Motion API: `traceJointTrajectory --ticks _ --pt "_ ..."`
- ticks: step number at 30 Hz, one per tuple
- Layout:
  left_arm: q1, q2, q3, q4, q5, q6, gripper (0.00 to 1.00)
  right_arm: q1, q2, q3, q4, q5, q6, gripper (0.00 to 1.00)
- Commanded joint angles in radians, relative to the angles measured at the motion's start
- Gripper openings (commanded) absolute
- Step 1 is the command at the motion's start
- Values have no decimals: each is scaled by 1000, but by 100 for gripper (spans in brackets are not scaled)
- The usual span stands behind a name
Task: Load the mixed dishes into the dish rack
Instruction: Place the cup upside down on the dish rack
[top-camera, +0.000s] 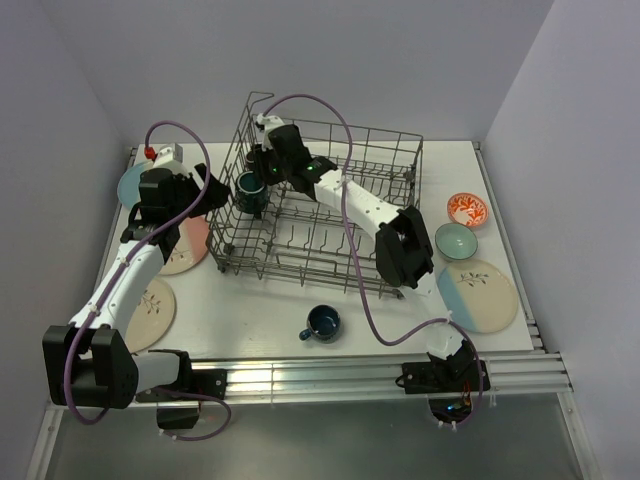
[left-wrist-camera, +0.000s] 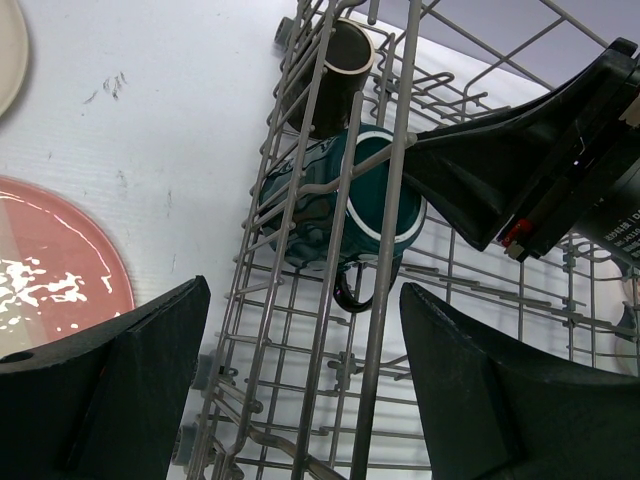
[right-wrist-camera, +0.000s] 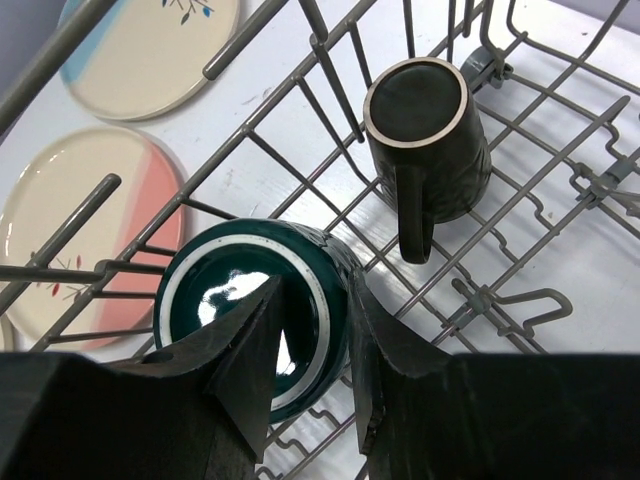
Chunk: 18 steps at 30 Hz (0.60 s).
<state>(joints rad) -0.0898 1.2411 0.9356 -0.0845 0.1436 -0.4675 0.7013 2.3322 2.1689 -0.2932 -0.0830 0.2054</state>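
The grey wire dish rack stands mid-table. My right gripper reaches into its left end and is opening at the rim of a teal-blue mug. In the right wrist view, my right gripper has one finger inside the teal mug and one outside. A dark mug stands upside down in the rack beside it. My left gripper is open and empty just outside the rack's left wall. In the left wrist view, my left gripper faces the wires, with the teal mug behind them.
A dark blue mug stands on the table in front of the rack. An orange-red bowl, a pale green bowl and a cream-and-blue plate lie right. A pink plate, a cream plate and a blue-edged plate lie left.
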Motion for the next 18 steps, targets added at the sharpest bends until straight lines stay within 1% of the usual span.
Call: traceJointTrajectory --ticks 1,10,18 --pt "-11 27 -38 -43 28 9 83 61 9 -47 -77 -23 -31 39" --pt "-11 24 -49 -35 31 6 83 73 -43 -109 -38 -46 -34 40" --pt "-10 17 -55 -35 30 4 83 79 -40 -96 -38 -43 -26 41"
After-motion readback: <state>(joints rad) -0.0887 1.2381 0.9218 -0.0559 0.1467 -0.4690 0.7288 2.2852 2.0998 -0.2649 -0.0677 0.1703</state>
